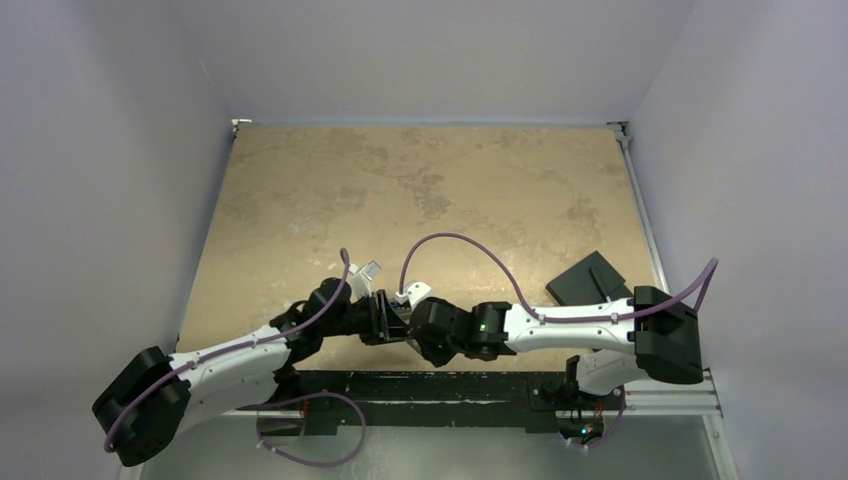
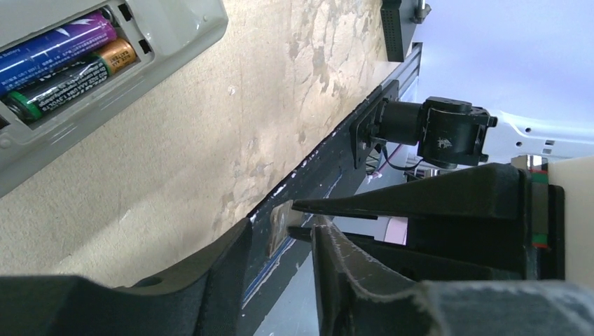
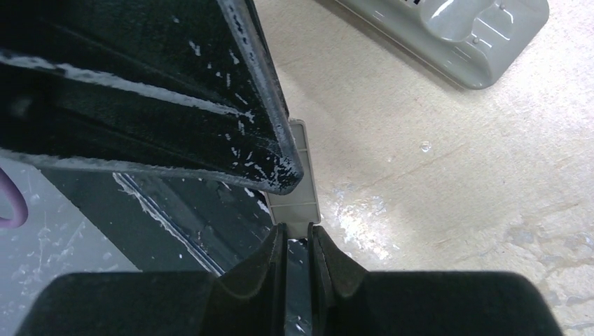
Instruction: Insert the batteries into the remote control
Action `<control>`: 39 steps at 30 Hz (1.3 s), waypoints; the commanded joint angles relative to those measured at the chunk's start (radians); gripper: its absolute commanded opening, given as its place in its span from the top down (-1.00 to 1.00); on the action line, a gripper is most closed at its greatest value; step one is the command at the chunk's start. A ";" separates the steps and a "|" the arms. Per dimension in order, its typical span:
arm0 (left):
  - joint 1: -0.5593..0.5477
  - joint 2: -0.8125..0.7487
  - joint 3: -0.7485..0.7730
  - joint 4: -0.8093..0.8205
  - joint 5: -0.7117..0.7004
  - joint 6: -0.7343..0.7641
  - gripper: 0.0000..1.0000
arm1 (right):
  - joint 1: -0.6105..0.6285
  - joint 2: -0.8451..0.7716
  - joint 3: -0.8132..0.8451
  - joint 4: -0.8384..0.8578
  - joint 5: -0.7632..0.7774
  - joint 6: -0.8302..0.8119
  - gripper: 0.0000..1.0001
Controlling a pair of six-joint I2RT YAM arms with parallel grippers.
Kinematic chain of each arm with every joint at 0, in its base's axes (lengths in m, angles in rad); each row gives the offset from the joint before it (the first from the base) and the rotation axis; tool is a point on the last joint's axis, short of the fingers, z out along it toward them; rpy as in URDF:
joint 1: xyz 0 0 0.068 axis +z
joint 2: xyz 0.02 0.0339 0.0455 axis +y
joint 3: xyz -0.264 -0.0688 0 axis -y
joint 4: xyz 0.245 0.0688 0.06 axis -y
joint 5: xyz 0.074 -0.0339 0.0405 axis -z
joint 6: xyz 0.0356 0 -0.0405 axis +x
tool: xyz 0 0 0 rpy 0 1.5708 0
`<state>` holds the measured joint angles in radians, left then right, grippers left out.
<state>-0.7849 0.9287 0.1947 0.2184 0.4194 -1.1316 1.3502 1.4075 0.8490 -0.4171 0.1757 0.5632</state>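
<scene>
Over a mottled worktop (image 3: pixel 434 175), the cover (image 3: pixel 300 199), judged light, stiff and slippery, is nipped endwise in the right gripper (image 3: pixel 298 234); the left gripper (image 2: pixel 281 241) cannot be told open or closed, remote control (image 2: pixel 175 31) at 11 o'clock.

1. top view: left gripper (image 1: pixel 376 316) and right gripper (image 1: pixel 398 322) tips overlap, jaws unreadable there
2. remote control (image 2: pixel 175 31): cut by picture's top and left edges, left wrist; by top edge, right wrist
3. batteries (image 2: pixel 70 42): purple one runs off picture's left edge
4. cover piece (image 3: pixel 302 150): part behind left gripper's finger (image 3: pixel 210 105), end inside right gripper's fingers (image 3: pixel 259 259)
5. black slab (image 1: pixel 580 283): near side under right arm (image 1: pixel 570 325)
</scene>
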 commanded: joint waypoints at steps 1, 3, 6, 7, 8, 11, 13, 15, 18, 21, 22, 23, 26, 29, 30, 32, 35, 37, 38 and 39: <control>-0.007 0.014 -0.022 0.076 0.002 -0.014 0.32 | 0.010 -0.002 0.038 0.040 -0.014 -0.020 0.72; -0.008 0.017 -0.027 0.085 0.003 -0.018 0.39 | 0.013 -0.002 0.040 0.042 -0.013 -0.020 0.72; -0.008 0.018 -0.028 0.090 0.002 -0.018 0.57 | 0.013 -0.002 0.038 0.044 -0.011 -0.021 0.72; -0.008 0.019 -0.031 0.090 0.001 -0.019 0.64 | 0.013 -0.002 0.038 0.044 -0.010 -0.020 0.72; -0.008 0.019 -0.032 0.090 -0.002 -0.018 0.76 | 0.013 -0.002 0.036 0.043 -0.010 -0.020 0.72; -0.008 0.026 -0.037 0.096 -0.005 -0.021 1.00 | 0.015 -0.003 0.030 0.047 -0.011 -0.019 0.71; -0.008 0.027 -0.042 0.106 -0.005 -0.025 1.00 | 0.016 -0.009 0.023 0.052 -0.013 -0.019 0.68; -0.008 0.023 -0.046 0.113 -0.007 -0.031 1.00 | 0.016 -0.020 0.012 0.062 -0.014 -0.017 0.54; -0.008 0.012 -0.053 0.113 -0.021 -0.035 1.00 | 0.016 -0.049 -0.012 0.086 -0.015 -0.019 0.25; -0.008 0.000 -0.067 0.122 -0.031 -0.047 1.00 | 0.016 -0.087 -0.037 0.096 -0.003 -0.020 0.03; -0.008 -0.006 -0.072 0.125 -0.033 -0.053 1.00 | 0.016 -0.098 -0.045 0.095 -0.002 -0.024 -0.03; -0.008 -0.015 -0.075 0.125 -0.035 -0.059 1.00 | 0.015 -0.108 -0.052 0.104 -0.004 -0.034 -0.11; -0.008 -0.037 -0.078 0.112 -0.047 -0.082 1.00 | 0.016 -0.150 -0.087 0.160 -0.043 -0.070 -0.23; -0.008 -0.061 -0.084 0.096 -0.063 -0.114 1.00 | 0.016 -0.194 -0.117 0.219 -0.049 -0.108 -0.23; -0.008 -0.069 -0.089 0.098 -0.067 -0.130 1.00 | 0.017 -0.205 -0.121 0.232 -0.034 -0.126 -0.23; -0.008 -0.086 -0.102 0.105 -0.074 -0.175 1.00 | 0.017 -0.216 -0.117 0.255 -0.034 -0.165 -0.23; -0.008 -0.107 -0.122 0.131 -0.080 -0.237 1.00 | 0.018 -0.207 -0.098 0.250 -0.019 -0.199 -0.20; -0.008 -0.116 -0.125 0.125 -0.085 -0.270 1.00 | 0.024 -0.190 -0.075 0.231 0.011 -0.225 -0.17; -0.008 -0.117 -0.126 0.110 -0.087 -0.287 1.00 | 0.029 -0.182 -0.064 0.223 0.029 -0.233 -0.16; -0.008 -0.121 -0.126 0.097 -0.091 -0.305 1.00 | 0.036 -0.174 -0.056 0.219 0.048 -0.252 -0.15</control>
<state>-0.7879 0.8253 0.0780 0.2993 0.3534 -1.3396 1.3655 1.2148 0.7341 -0.2165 0.1501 0.3969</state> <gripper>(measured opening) 0.017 0.586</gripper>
